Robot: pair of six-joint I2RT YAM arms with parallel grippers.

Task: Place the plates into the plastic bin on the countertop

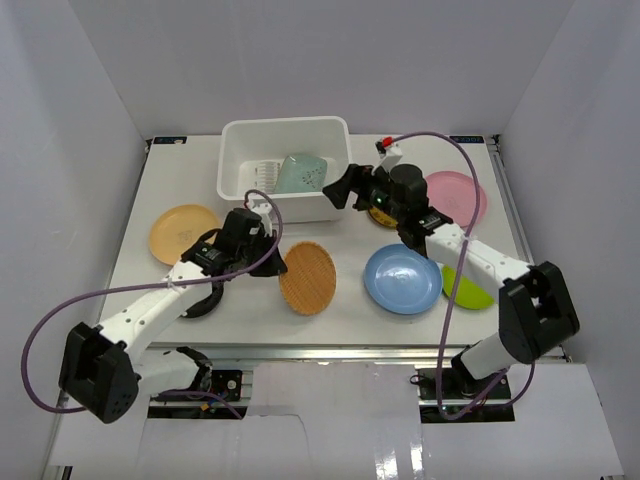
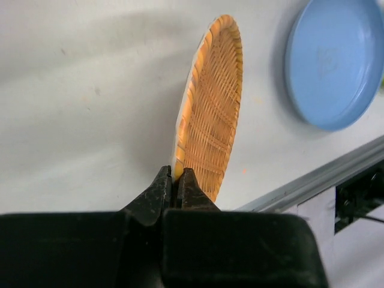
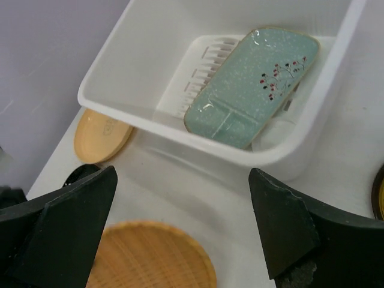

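Observation:
My left gripper [image 1: 278, 263] [image 2: 175, 174] is shut on the rim of the woven tan plate [image 1: 308, 278] [image 2: 210, 108] and holds it tilted over the countertop [image 1: 345, 315]. The woven plate also shows in the right wrist view [image 3: 150, 258]. The white plastic bin [image 1: 240, 140] [image 3: 180, 129] stands at the back centre with the pale green divided plate [image 1: 300, 173] [image 3: 252, 84] leaning inside it. My right gripper [image 1: 340, 187] [image 3: 183, 174] is open and empty, hovering beside the bin's front right corner.
An orange plate [image 1: 183, 232] [image 3: 102, 135] lies left of the bin. A blue plate [image 1: 402, 278] [image 2: 336, 60], a lime green plate [image 1: 467, 291] and a pink plate [image 1: 458, 195] lie on the right. A black plate [image 1: 200, 302] lies under my left arm.

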